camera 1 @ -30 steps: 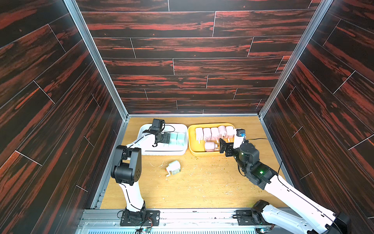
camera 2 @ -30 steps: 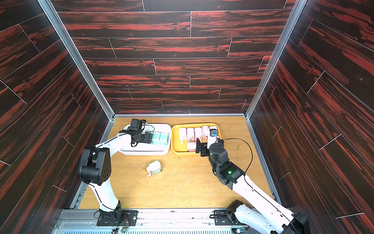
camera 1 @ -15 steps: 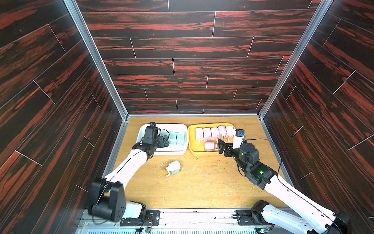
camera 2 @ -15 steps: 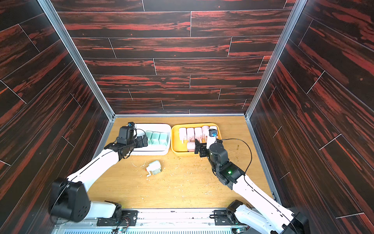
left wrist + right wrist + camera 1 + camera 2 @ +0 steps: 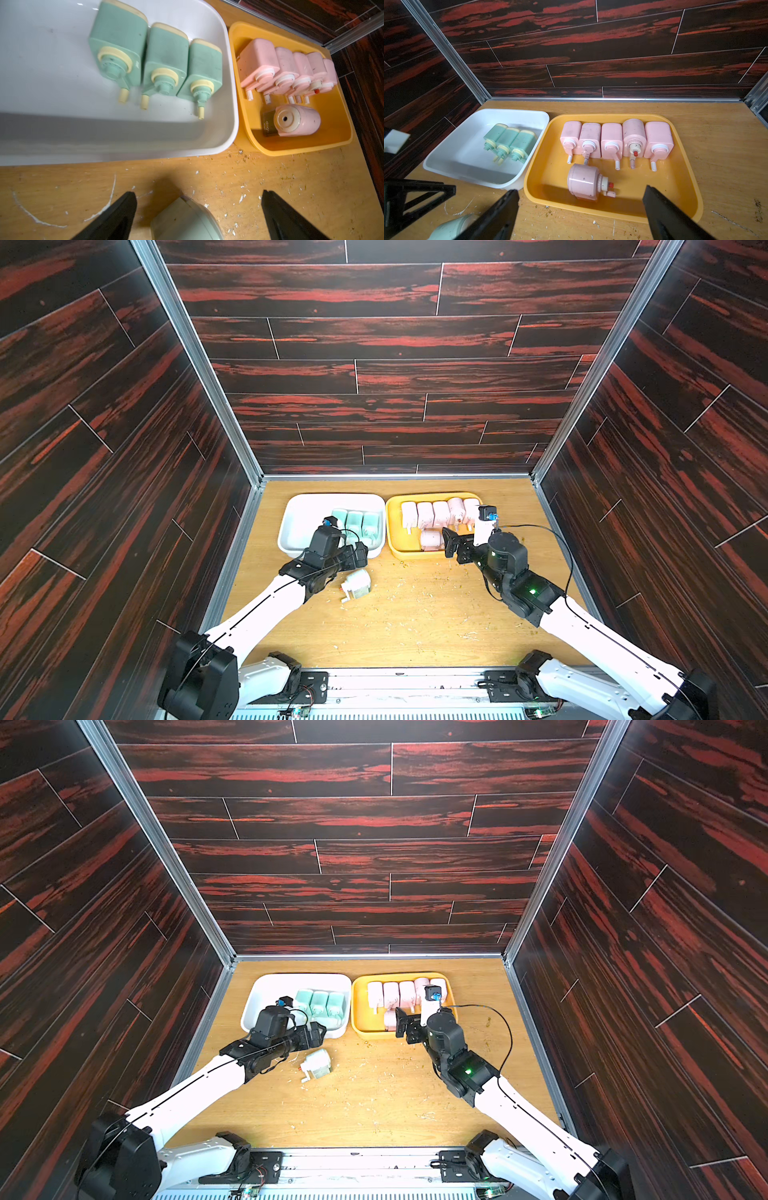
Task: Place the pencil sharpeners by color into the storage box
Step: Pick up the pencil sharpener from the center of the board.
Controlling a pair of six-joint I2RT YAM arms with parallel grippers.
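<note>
Three mint green pencil sharpeners [image 5: 354,524] stand side by side in the white storage box [image 5: 299,506]. Five pink ones [image 5: 440,512] line the yellow box [image 5: 392,539], and a sixth pink one [image 5: 583,182] lies on its side in front of them. One more green sharpener [image 5: 357,583] lies loose on the table in front of the white box. My left gripper [image 5: 358,553] hovers open just above it, its fingers [image 5: 124,207] straddling the sharpener's end [image 5: 182,222] without touching. My right gripper [image 5: 451,541] is open and empty at the yellow box's front rim.
Pencil shavings and white scratch marks [image 5: 108,199] litter the wooden table [image 5: 415,614]. The two boxes sit side by side near the back wall. Dark panelled walls close in at the left, right and back. A black cable [image 5: 540,531] loops beside the right arm.
My left arm has drawn back out of the white box toward the front, and its gripper now hangs over the loose green sharpener with jaws opened wider. The right arm has barely moved.
</note>
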